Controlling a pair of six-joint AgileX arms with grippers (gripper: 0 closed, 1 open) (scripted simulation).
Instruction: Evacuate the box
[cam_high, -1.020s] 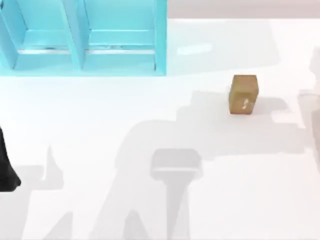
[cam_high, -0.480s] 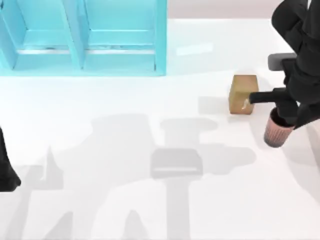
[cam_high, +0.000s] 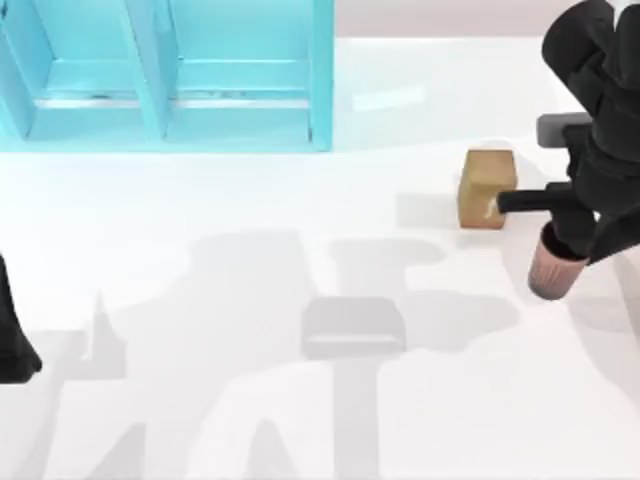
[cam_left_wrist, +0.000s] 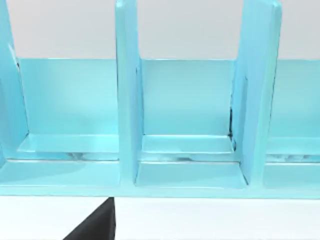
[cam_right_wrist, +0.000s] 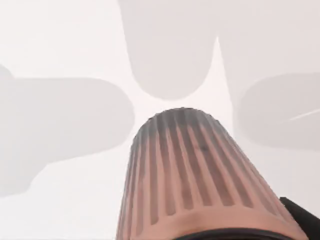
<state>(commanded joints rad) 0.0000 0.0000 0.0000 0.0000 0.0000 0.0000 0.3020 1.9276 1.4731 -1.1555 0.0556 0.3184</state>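
- Box, a small brown cardboard one, is sitting on the white table at the top view's right, well apart from the turquoise shelf unit at the rear left.
- Right end effector is arriving where a second ago only shadow lay, and is now carrying a ribbed pink cup, gripped at its rim and hanging just beside the box.
- Over the last half second it is barely shifting, so the cup looks about to be set down.
- That suggests the cup is being brought in from out of view, not taken out of the box.
- Left arm is staying parked at the left edge, its wrist view facing the shelf.
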